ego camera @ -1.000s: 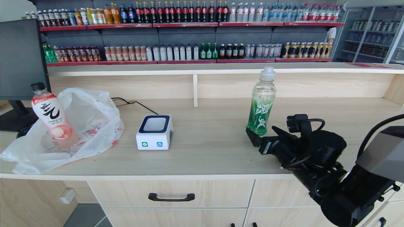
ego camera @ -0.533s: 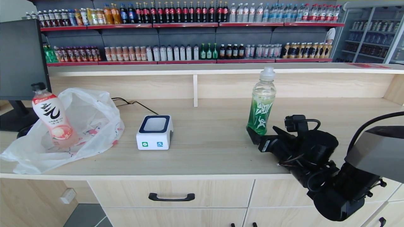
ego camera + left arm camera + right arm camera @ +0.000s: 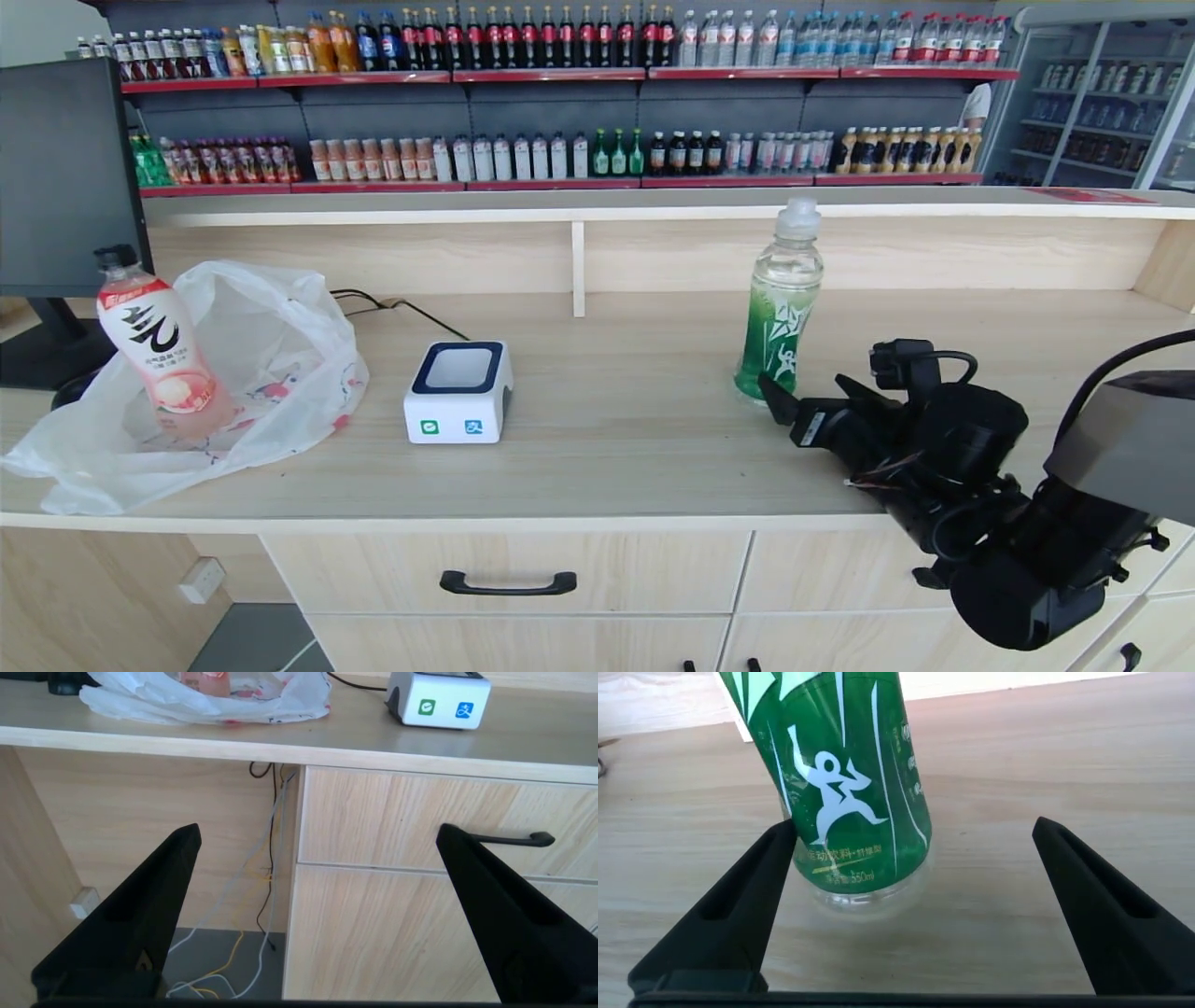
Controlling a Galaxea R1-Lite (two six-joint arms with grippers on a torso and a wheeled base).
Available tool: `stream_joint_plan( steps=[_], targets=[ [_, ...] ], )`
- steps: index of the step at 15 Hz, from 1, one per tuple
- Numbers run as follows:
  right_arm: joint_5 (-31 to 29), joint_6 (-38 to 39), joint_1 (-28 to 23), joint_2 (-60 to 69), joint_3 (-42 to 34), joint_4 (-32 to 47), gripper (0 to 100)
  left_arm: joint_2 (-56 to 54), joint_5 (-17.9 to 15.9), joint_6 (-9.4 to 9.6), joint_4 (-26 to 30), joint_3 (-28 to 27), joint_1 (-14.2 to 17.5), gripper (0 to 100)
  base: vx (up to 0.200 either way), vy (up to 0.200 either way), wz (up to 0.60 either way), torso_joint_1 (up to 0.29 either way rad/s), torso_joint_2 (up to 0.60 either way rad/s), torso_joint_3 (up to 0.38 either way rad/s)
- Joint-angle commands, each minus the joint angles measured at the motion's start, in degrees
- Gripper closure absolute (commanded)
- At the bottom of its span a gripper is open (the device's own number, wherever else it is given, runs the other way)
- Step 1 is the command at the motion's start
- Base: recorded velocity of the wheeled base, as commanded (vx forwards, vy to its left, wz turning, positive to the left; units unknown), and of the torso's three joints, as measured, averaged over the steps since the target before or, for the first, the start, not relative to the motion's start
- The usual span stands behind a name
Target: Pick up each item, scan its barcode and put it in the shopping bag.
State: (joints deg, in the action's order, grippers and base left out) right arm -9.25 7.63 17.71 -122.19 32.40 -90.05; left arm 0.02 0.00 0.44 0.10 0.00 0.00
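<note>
One bottle [image 3: 154,341] stands in the bag [image 3: 299,327]; right of the scanner [image 3: 457,392], the green bottle [image 3: 780,308] stands upright on the bench [image 3: 607,457], probably liquid-heavy, smooth, tippy; right hand [image 3: 805,390] released, fingers either side of its base, so grip the labelled mid-body.

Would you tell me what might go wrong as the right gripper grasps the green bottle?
The green bottle sits off-centre in the open right gripper, close to one of the fingers; closing low on it may tip it. Later, bagging it may knock over the pink bottle standing in the shopping bag.
</note>
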Motion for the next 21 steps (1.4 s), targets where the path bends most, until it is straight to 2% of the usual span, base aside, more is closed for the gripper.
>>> stream_joint_plan(
  steps=[1,13,16,19,21],
  targets=[
    [-0.06,0.02,-0.93,0.19,-0.23,0.05,0,-0.02,0.00,0.00,-0.01,0.00,0.00,0,0.000,0.000,0.00,0.000,0.00,0.000],
    [-0.06,0.02,-7.34,4.15,-2.78,0.05,0,-0.02,0.00,0.00,-0.01,0.00,0.00,0,0.000,0.000,0.00,0.000,0.00,0.000],
    [0.02,0.02,-6.02,5.82,-2.78,0.05,0,-0.02,0.00,0.00,-0.01,0.00,0.00,0,0.000,0.000,0.00,0.000,0.00,0.000],
    [0.02,-0.34,-2.16,9.95,-4.45,0.05,0,-0.02,0.00,-0.35,-0.01,0.00,0.09,0,0.000,0.000,0.00,0.000,0.00,0.000],
    [0.02,-1.83,3.91,15.49,-8.67,0.05,0,-0.02,0.00,-0.26,-0.01,0.00,0.00,0,0.000,0.000,0.00,0.000,0.00,0.000]
  ],
)
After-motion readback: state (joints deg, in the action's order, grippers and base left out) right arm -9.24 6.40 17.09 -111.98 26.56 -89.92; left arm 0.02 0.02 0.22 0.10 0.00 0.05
